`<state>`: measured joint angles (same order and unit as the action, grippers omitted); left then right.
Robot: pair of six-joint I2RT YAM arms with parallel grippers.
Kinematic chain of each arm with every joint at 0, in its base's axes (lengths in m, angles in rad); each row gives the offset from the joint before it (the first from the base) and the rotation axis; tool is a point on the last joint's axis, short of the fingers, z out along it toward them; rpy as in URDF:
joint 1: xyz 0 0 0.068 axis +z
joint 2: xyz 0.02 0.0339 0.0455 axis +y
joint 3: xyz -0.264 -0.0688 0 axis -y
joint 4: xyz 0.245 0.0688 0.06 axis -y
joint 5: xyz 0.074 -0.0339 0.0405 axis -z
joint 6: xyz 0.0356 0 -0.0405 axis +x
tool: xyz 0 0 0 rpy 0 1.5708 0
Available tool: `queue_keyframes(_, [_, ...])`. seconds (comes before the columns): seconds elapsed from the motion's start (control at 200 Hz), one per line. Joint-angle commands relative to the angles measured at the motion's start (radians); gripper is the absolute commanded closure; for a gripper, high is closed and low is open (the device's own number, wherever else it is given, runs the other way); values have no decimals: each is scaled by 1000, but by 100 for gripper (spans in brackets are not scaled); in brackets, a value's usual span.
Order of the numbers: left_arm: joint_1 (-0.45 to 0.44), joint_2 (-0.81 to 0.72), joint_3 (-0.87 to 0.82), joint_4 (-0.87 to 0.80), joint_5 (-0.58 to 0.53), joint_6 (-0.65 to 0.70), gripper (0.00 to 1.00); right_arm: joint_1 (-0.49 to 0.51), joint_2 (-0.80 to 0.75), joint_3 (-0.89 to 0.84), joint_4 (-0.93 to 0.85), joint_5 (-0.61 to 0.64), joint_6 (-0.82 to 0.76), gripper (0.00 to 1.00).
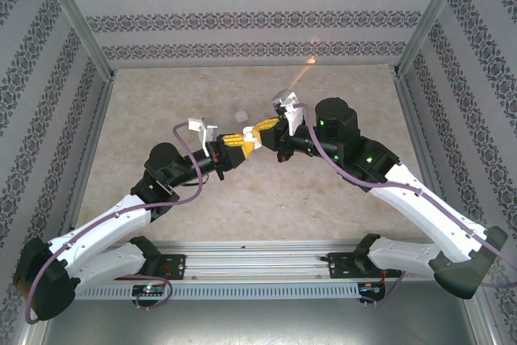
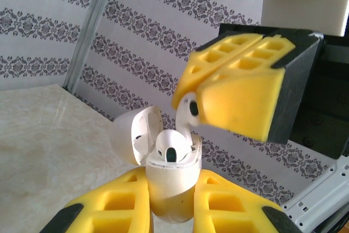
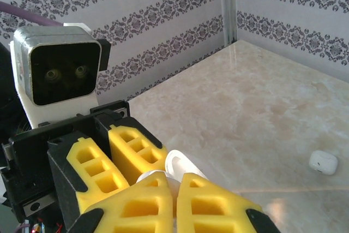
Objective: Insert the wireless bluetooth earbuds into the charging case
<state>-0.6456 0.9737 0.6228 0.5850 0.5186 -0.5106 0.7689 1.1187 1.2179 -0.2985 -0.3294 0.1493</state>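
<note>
Patterned wall panels enclose a marbled bench (image 1: 339,191); both arms reach inward and meet above its centre. The left fingers (image 2: 122,205) are closed on the body of the charging case (image 2: 170,181), holding it upright with its lid (image 2: 133,135) swung open to the left. One earbud (image 2: 172,147) sits in a socket. The right fingers (image 2: 240,96), pitched downward from the upper right, pinch the second earbud (image 2: 188,110) directly above the free socket. Its stem is roughly vertical; whether it has entered the rim cannot be told. The next move probably calls for a straight descent along the stem axis. A spare case (image 3: 323,162) lies well apart on the bench.
</note>
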Motion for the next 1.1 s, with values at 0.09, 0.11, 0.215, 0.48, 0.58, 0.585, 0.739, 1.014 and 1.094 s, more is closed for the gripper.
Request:
queue_keyframes(0.09, [17, 2, 35, 66, -13, -21, 100, 16, -11, -12, -25, -26, -20, 94])
queue_keyframes(0.11, [17, 3, 35, 67, -14, -23, 100, 17, -10, -11, -28, -26, -20, 94])
queue_keyframes(0.215, [17, 5, 36, 69, -16, -25, 100, 18, -1, -8, -48, -33, -27, 95])
queue_keyframes(0.48, [18, 5, 33, 53, -51, -25, 100, 45, -12, -25, -86, -2, -54, 93])
queue_keyframes(0.58, [18, 16, 34, 56, -49, -29, 100, 50, 2, -5, -116, -12, -63, 92])
queue_keyframes(0.585, [18, 16, 34, 56, -49, -29, 100, 49, 3, -4, -118, -13, -64, 92])
queue_keyframes(0.739, [18, 16, 29, 62, -60, -33, 100, 49, 24, 14, -154, -23, -62, 82])
queue_keyframes(1.014, [18, -3, 17, 30, -86, -21, 100, 49, 23, 34, -160, -16, -22, 55])
queue_keyframes(1.094, [18, -10, 22, 0, -92, -8, 100, 49, 17, 37, -165, -6, -12, 50])
